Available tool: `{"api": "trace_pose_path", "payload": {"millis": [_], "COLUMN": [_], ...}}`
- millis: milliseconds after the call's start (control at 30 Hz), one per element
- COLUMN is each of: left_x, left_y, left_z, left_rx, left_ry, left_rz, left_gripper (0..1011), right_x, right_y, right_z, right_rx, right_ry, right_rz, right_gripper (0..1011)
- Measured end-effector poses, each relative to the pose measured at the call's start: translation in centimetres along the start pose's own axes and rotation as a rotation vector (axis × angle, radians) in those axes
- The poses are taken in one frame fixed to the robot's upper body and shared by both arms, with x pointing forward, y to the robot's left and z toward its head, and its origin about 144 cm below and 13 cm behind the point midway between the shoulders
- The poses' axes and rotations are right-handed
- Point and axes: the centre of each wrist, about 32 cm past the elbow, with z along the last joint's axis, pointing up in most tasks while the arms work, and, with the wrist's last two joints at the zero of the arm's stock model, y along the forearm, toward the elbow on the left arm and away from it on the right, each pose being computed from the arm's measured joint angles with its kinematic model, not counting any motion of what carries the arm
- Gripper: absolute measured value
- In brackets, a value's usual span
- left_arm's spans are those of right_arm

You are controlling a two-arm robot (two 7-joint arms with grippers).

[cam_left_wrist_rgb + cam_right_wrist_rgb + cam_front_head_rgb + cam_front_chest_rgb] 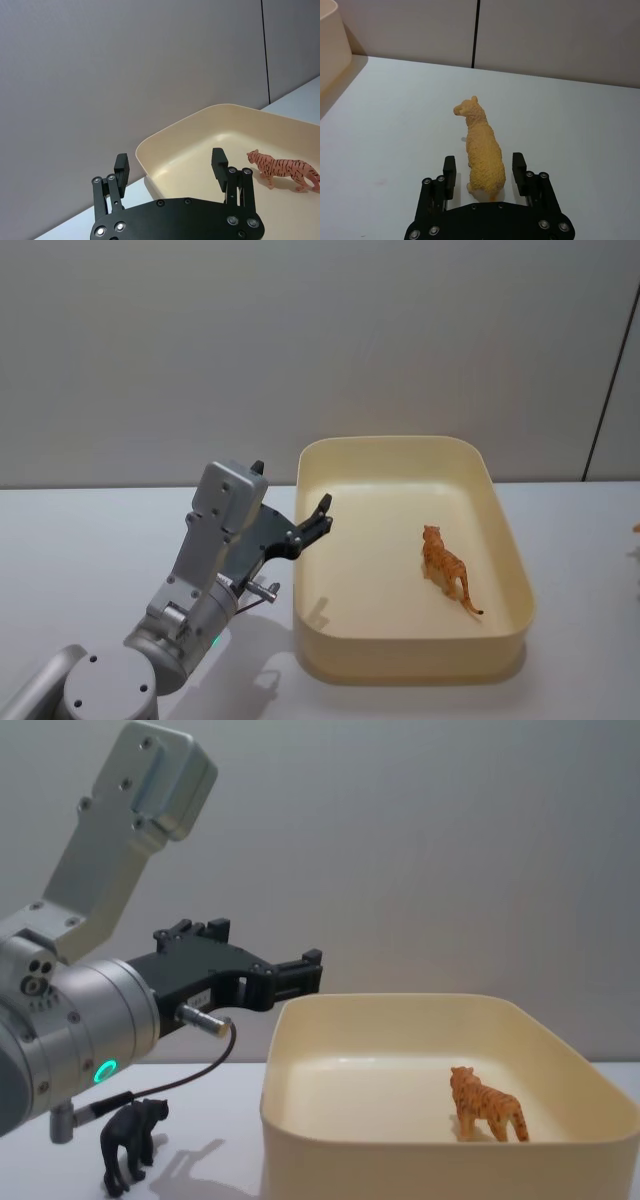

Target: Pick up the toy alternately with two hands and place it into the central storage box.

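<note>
cream plastic formed the box (400, 660), and the left gripper (324, 512) hung at its near-left rim, raised off the table (100, 540), its fingers spread wide with nothing between them. seen from its own wrist, the left gripper (170, 161) pointed across a corner of the box (175, 125). ahead of it and off to its right, a striped orange tiger (282, 168) stood upright on the box floor, well apart from the fingertips. from the head, the tiger (445, 565) stood in the right half of the box, facing away from the robot. from the chest, the left gripper (305, 972) sat a little above the rim of the box (400, 1160), with the tiger (487, 1108) lower and farther right. a black toy (130, 1140) stood on the table below and behind the gripper, under the silver wrist (90, 1020). the right gripper (484, 161) was low over the table (570, 110), its fingers apart on either side of the hindquarters of a yellow sheep (482, 145), with a gap showing on each side. the sheep stood upright, its head pointing away from the gripper. a wall of the box (327, 40) lay well apart from that gripper.
</note>
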Motion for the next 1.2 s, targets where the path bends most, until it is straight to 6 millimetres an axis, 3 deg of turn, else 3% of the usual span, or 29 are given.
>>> {"api": "trace_pose_path", "payload": {"millis": [400, 767, 1200], "left_x": [0.0, 0.0, 0.0], "left_y": [0.0, 0.0, 0.0], "left_z": [0.0, 0.0, 0.0], "left_rx": [0.000, 0.000, 0.000], "left_ry": [0.000, 0.000, 0.000], "left_rz": [0.000, 0.000, 0.000], "left_gripper": [1001, 1001, 1001], "right_x": [-0.2, -1.5, -4.6], "right_y": [0.3, -0.2, -0.6], "right_z": [-0.1, 1.4, 5.9], "right_rx": [0.000, 0.090, 0.215], "right_ry": [-0.003, 0.035, 0.092], "right_rz": [0.007, 0.068, 0.224], "right_gripper": [351, 345, 346]}}
